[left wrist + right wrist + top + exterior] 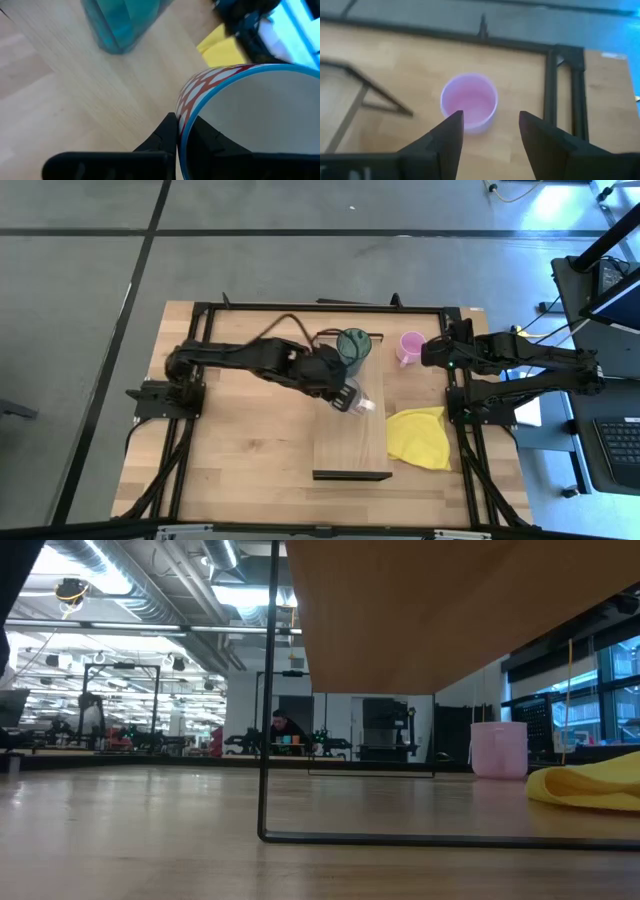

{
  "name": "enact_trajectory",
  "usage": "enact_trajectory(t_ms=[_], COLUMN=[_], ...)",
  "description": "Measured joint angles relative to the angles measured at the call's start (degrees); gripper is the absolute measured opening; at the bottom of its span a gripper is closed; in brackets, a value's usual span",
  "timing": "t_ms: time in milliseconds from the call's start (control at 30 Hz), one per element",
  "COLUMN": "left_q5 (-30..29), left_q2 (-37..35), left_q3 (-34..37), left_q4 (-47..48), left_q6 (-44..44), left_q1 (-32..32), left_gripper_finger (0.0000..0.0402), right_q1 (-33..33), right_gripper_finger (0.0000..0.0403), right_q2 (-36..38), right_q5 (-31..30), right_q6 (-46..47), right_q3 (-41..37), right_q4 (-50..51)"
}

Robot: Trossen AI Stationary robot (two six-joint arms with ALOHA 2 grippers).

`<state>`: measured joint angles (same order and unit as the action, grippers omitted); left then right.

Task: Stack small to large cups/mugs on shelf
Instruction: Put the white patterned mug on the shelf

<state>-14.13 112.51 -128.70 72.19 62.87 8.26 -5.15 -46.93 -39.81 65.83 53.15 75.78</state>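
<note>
Left gripper point(184, 131) pinches the rim of a white, red-patterned mug point(250, 115) above the long light-wood shelf point(350, 442). Right gripper point(487, 131), fingers apart, hovers over the small pink mug point(469, 101).

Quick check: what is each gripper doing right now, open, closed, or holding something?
Left gripper: jaws shut on the rim of the white mug with a red diamond pattern and blue rim.
Right gripper: jaws open, empty, above the small pink mug.
</note>
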Motion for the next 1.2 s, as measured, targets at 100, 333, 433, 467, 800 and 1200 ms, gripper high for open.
enact_trajectory(t_ms=[100,333,433,467,800,1200], left_q5=[0.8,1.2,0.7,0.7,0.3,1.7], left_q2=[2.4,3.4,3.4,3.4,3.7,3.8], left_q3=[0.1,0.1,0.1,0.1,0.1,0.1], left_q4=[0.3,0.3,2.2,3.5,5.8,5.8], left_q6=[1.4,4.6,5.9,6.1,7.3,6.0], left_q1=[-0.4,-1.3,-1.9,-2.0,-2.2,-2.7], left_gripper_finger=[0.0016,0.0016,0.0016,0.0016,0.0016,0.0017], right_q1=[0.0,0.0,0.0,0.0,0.0,0.6], right_gripper_finger=[0.0194,0.0194,0.0194,0.0194,0.0180,0.0015], right_q2=[0.5,3.0,3.5,3.5,0.6,0.3], right_q5=[1.7,4.5,8.7,10.6,25.2,38.9], right_q6=[-3.3,-13.8,-18.8,-20.1,-21.1,-22.5], right_q3=[0.0,0.0,0.0,0.0,0.0,0.0], right_q4=[-0.3,-12.0,-19.5,-21.5,-25.3,-31.9])
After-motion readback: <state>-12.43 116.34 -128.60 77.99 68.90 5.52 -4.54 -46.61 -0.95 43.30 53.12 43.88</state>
